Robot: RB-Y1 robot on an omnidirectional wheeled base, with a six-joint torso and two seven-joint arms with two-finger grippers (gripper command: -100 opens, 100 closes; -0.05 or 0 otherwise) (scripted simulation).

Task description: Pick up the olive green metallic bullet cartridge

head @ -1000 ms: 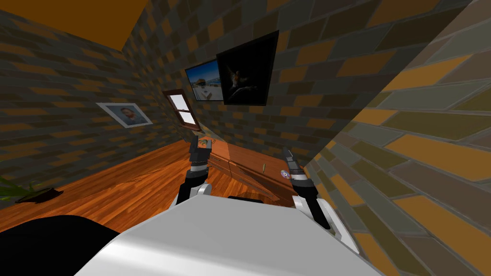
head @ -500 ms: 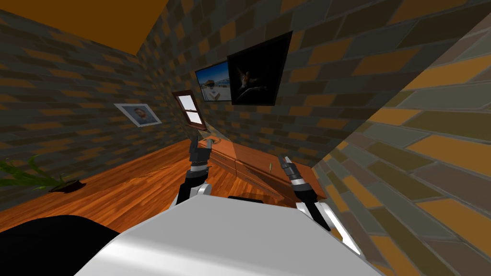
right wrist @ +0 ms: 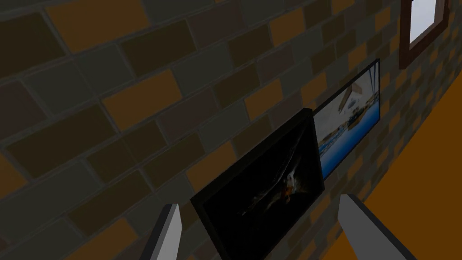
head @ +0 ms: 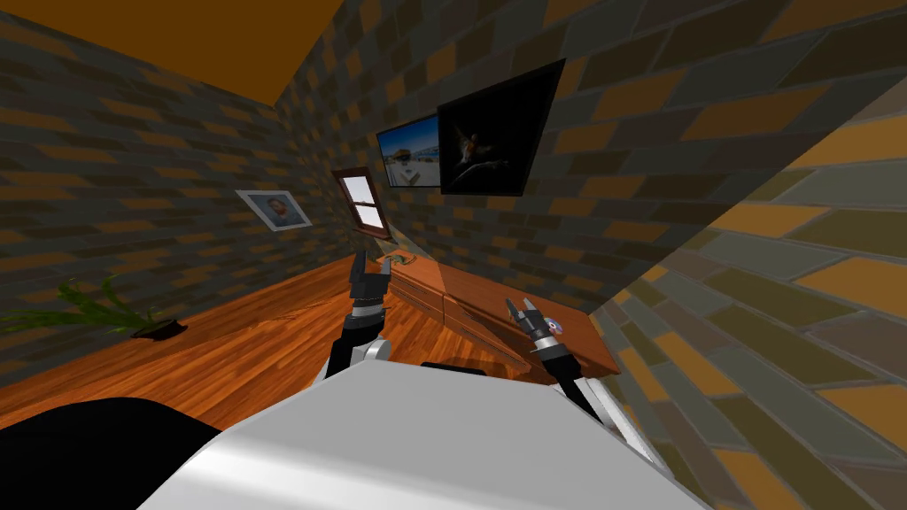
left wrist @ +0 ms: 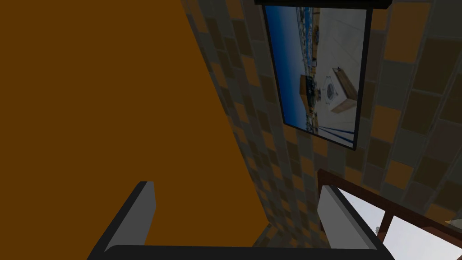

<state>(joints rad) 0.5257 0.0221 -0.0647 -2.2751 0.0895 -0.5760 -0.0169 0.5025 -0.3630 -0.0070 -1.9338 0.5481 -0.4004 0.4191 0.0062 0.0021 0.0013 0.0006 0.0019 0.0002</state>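
**Ana:** Start on the left. What is the left hand (head: 372, 266) doing?

**Ben:** It is up in the air by the left end of the wooden bench (head: 469, 299). Its two fingers stand wide apart with nothing between them. It points up, not down at the bench.

**Ana:** What is that little green thing (head: 400, 258) at that end?

**Ben:** It is a curly green thing lying on top. I think it is too bent to be the bullet cartridge.

**Ana:** So where is the bullet cartridge?

**Ben:** I cannot pick it out. It must be very small and thin. My best guess is that it sits on the bench top close to the right hand (head: 520, 307), maybe hidden by it.

**Ana:** And the right hand?

**Ben:** It is over the right part of the bench. Its fingers are wide apart and it holds nothing. It points up at the wall too.

**Ana:** What is just right of it?

**Ben:** A small shiny disc (head: 550, 326) lies flat on the bench, near the hand.

**Ana:** Which hand should go?

**Ben:** The right one, I think. It is over the bench, and the left one is off by the far end. It has to tip down first, so it faces the bench top. I cannot tell if the cartridge stands up or lies down, so the hand should look before it closes.
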